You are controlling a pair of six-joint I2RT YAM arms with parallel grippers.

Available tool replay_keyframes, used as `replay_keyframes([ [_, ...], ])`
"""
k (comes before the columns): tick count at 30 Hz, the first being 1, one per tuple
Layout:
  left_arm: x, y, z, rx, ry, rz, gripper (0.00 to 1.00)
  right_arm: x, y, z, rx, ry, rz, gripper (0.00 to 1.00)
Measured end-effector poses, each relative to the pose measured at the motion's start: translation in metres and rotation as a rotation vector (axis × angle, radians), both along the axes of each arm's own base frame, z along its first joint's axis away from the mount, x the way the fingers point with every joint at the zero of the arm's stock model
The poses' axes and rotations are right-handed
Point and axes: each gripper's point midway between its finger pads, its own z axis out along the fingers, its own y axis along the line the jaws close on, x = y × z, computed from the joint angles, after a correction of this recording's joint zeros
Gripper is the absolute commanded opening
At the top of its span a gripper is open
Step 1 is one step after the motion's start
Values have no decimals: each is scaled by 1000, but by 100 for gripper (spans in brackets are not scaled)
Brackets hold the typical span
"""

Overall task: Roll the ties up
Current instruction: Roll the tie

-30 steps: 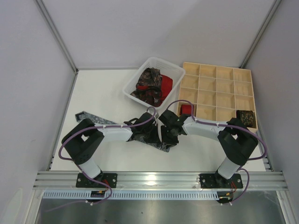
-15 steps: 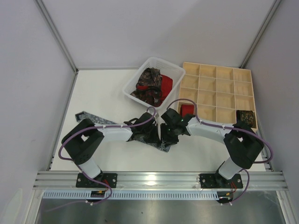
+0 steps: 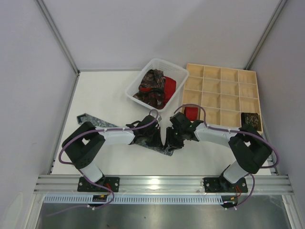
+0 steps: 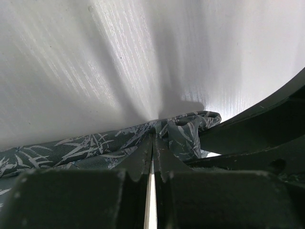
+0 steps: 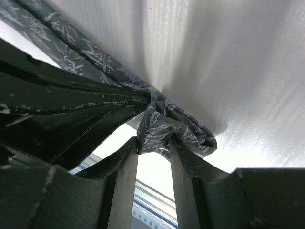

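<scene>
top external: left hand (image 3: pixel 158 139) opposite right hand (image 3: pixel 170 139), low on grey tie (image 3: pixel 91 119)

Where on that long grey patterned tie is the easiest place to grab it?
Probably grip the grey tie by its flat loose tail on the left, from above, pinching across its narrow width. It lies free there; the other end is bunched in the left gripper and right gripper.

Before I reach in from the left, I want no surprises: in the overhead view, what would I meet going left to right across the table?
Loose end of the grey tie → left gripper → right gripper → red tie roll → dark paisley roll.
</scene>
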Motion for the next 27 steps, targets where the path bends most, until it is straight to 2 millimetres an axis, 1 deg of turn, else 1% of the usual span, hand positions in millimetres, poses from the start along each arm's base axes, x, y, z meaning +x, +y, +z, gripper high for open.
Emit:
replay_keyframes([
  [9, -1, 1, 0, 4, 2, 1, 5, 0, -3, 3, 104, -16, -22, 38],
  [13, -1, 1, 0, 4, 2, 1, 5, 1, -6, 6, 152, -19, -43, 36],
  [18, -1, 2, 0, 6, 4, 1, 6, 1, -7, 7, 195, -15, -59, 36],
  [27, -2, 3, 0, 8, 6, 1, 5, -1, -4, 12, 236, -19, -47, 42],
])
